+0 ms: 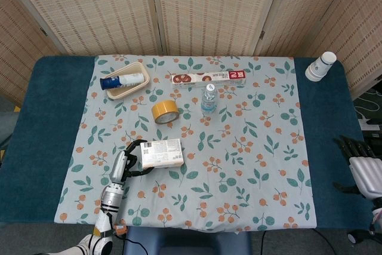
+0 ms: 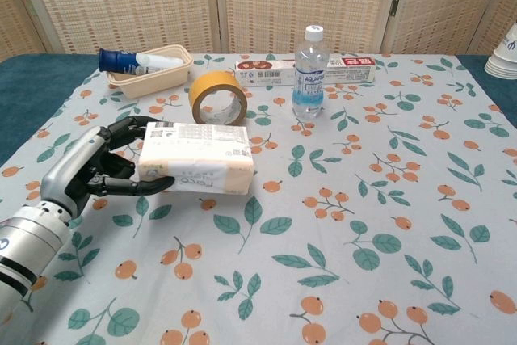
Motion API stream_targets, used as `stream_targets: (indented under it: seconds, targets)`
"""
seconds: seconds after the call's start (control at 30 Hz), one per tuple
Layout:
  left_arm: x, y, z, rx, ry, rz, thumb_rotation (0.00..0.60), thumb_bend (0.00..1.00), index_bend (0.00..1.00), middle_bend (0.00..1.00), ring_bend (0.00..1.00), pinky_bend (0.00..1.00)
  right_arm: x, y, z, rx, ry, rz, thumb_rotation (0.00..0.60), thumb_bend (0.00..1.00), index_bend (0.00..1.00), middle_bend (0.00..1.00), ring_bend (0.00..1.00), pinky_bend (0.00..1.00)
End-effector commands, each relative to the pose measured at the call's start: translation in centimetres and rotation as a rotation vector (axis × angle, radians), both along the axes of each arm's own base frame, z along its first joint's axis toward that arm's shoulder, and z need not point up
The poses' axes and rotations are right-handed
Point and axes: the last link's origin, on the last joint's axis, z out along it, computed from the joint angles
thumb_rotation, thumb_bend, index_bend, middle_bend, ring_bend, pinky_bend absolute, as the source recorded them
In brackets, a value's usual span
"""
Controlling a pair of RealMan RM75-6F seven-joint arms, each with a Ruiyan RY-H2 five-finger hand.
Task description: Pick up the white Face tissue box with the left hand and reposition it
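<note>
The white Face tissue box (image 1: pixel 162 153) (image 2: pixel 196 158) lies low over the floral tablecloth at the front left, printed label up. My left hand (image 1: pixel 127 162) (image 2: pixel 95 167) grips its left end, fingers wrapped around the back and front sides. Whether the box rests on the cloth or hovers just above it I cannot tell. My right hand (image 1: pixel 360 167) hangs beyond the table's right edge, fingers spread, holding nothing; it does not show in the chest view.
A yellow tape roll (image 1: pixel 164 111) (image 2: pixel 218 98) stands just behind the box. Further back are a water bottle (image 1: pixel 208 99) (image 2: pixel 308 73), a long red-and-white carton (image 1: pixel 209 78), a tray (image 1: pixel 134 88) holding a blue-capped tube, and stacked paper cups (image 1: pixel 320 66) at the far right.
</note>
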Motion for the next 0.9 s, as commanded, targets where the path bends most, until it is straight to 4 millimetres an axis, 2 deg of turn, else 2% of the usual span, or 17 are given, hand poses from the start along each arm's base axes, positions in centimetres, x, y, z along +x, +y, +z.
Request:
stream_targets:
  seconds: [0.03, 0.3, 0.7, 0.83, 0.9]
  targets:
    - [-0.1, 0.4, 0.0, 0.017, 0.000, 0.000, 0.600, 0.16, 0.44, 0.51, 1.00, 1.00, 0.0, 0.0, 0.0, 0.001, 0.001, -0.001, 0.600, 0.12, 0.03, 0.00, 0.00, 0.00]
    - [-0.7, 0.7, -0.1, 0.021, 0.002, 0.012, 0.600, 0.16, 0.44, 0.51, 1.00, 1.00, 0.0, -0.2, -0.2, 0.004, 0.006, -0.007, 0.600, 0.12, 0.03, 0.00, 0.00, 0.00]
    - [-1.9, 0.7, -1.1, -0.016, 0.045, 0.047, 0.600, 0.16, 0.42, 0.48, 1.00, 1.00, -0.1, -0.2, -0.1, -0.002, 0.006, -0.011, 0.600, 0.12, 0.03, 0.00, 0.00, 0.00]
    - [-2.1, 0.7, -1.3, -0.029, 0.052, 0.045, 0.600, 0.16, 0.32, 0.44, 1.00, 1.00, -0.1, -0.2, -0.1, 0.001, 0.006, -0.009, 0.600, 0.12, 0.02, 0.00, 0.00, 0.00]
    - [-2.2, 0.7, -1.3, -0.039, 0.055, 0.044, 0.600, 0.15, 0.19, 0.41, 1.00, 1.00, -0.1, -0.2, -0.1, 0.001, 0.003, -0.006, 0.600, 0.12, 0.02, 0.02, 0.00, 0.00]
